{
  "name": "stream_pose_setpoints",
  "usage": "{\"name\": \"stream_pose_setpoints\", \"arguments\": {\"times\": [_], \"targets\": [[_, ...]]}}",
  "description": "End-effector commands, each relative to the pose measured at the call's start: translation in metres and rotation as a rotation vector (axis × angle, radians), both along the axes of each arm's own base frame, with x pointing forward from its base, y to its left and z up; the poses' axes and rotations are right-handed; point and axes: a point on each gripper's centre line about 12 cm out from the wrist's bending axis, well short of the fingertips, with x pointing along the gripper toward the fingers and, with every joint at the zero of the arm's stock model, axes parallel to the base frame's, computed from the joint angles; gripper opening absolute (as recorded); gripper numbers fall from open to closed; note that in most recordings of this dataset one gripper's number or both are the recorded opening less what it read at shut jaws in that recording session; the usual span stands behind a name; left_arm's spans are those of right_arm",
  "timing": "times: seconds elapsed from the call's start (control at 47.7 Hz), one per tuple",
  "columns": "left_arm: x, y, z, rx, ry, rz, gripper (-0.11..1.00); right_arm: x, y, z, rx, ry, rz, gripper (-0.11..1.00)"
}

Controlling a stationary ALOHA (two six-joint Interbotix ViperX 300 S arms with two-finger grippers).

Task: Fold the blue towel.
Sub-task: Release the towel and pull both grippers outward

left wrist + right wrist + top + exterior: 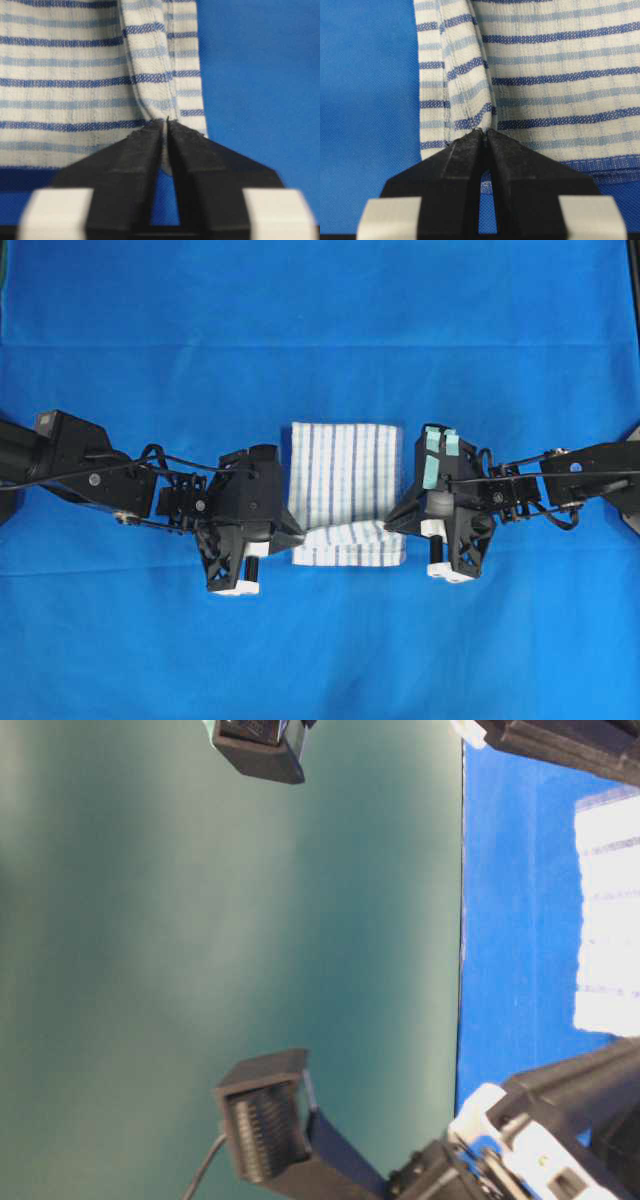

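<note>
The blue-striped white towel (340,490) lies between the two arms on the blue surface (320,330), its near edge pinched up by both: left fingers (152,137) and right fingers (470,142) each closed on a corner fold. It looks light, soft and limp, likely to sag between grips, so hemmed corners at the fingertips suit best.

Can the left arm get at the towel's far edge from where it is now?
Probably yes: the blue-striped white towel's far edge lies bare, nothing on it, but the left gripper fingers are pinched on a near-corner fold.
</note>
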Motion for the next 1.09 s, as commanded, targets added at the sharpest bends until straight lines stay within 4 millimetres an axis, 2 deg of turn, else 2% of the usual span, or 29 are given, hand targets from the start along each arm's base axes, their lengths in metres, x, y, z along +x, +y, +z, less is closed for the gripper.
{"name": "stream_pose_setpoints", "arguments": {"times": [0.0,0.042,0.168,0.231,0.272,0.377,0.65,0.754,0.859,1.069], "targets": [[0.005,-0.002,0.010,-0.002,-0.032,-0.006,0.18,0.004,0.003,0.006,0.011,-0.022,-0.001,0.06],[0.005,-0.002,0.010,-0.003,-0.034,-0.005,0.28,0.005,0.004,0.007,0.017,-0.024,-0.005,0.09],[0.002,-0.002,0.017,0.002,-0.038,-0.010,0.66,0.008,0.006,0.015,0.022,-0.039,-0.005,0.48],[-0.001,-0.001,0.025,0.006,-0.037,-0.015,0.80,0.009,0.007,0.022,0.022,-0.048,-0.002,0.63],[-0.004,-0.001,0.030,0.009,-0.032,-0.017,0.81,0.009,0.007,0.029,0.021,-0.058,-0.001,0.67],[-0.013,0.000,0.053,0.009,-0.039,-0.021,0.76,0.007,0.007,0.049,0.014,-0.082,0.007,0.61],[-0.052,0.006,0.118,0.031,-0.179,-0.053,0.75,-0.014,-0.001,0.115,-0.037,-0.204,0.031,0.62],[-0.070,0.010,0.138,0.041,-0.248,-0.061,0.75,-0.029,-0.010,0.139,-0.074,-0.265,0.029,0.62],[-0.094,0.018,0.155,0.041,-0.318,-0.049,0.75,-0.045,-0.020,0.153,-0.101,-0.319,0.012,0.62],[-0.136,0.034,0.172,0.039,-0.445,-0.009,0.75,-0.085,-0.035,0.177,-0.142,-0.434,-0.020,0.62]]}}
